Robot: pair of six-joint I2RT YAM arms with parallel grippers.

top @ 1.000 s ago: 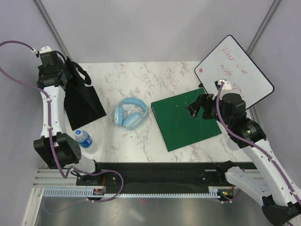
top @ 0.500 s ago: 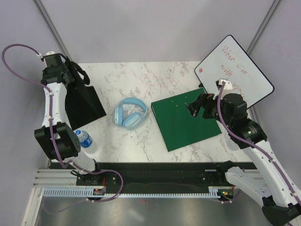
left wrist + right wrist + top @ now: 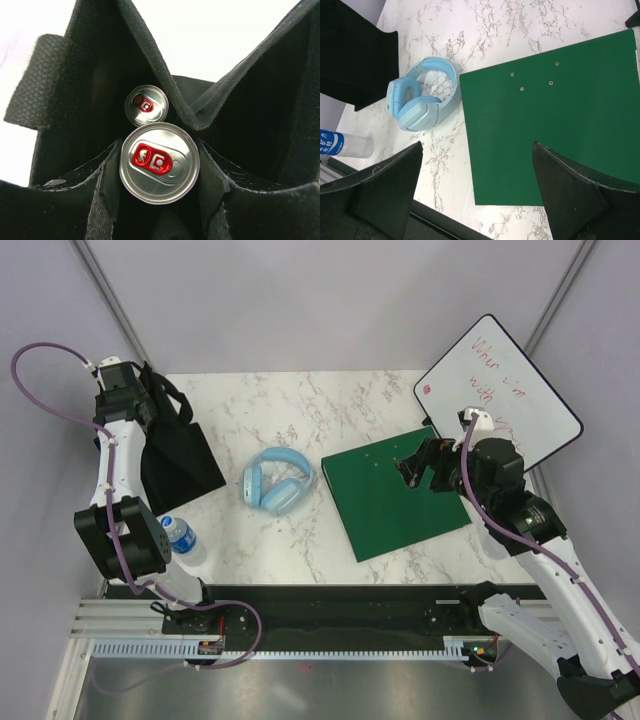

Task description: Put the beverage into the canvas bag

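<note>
Two cans show in the left wrist view. The silver can (image 3: 160, 162), red tab up, sits upright between the left fingers (image 3: 106, 185), which are closed on its sides. It hangs just inside the open mouth of the canvas bag (image 3: 250, 100). A second can (image 3: 146, 105) stands deeper inside, just beyond it. The bag is at the far left of the counter (image 3: 330, 405), slumped and floppy, handles up by the wrist.

Step in hand, as I read it: lower and let go.
- A fold of the bag's cloth dips in right behind the held can, touching or nearly so, I can't tell which. Go straight down on the near side of it so the rim doesn't drag fabric in.
- Keep the can vertical and aim beside the second can, not on top of it.
- Release low, once the base has support; dropped from here it likely tips or knocks the other can.
- Open only enough to free it, since cloth crowds both fingers, then lift straight up clear of the handles.

The right fingers (image 3: 380, 190) are spread wide and empty, hovering over the green binder (image 3: 395, 495), well apart from the bag. They're best left there. The water bottle (image 3: 180, 536) stands on the counter near the left arm's base, and the blue headphones (image 3: 277, 481) are mid-counter.
</note>
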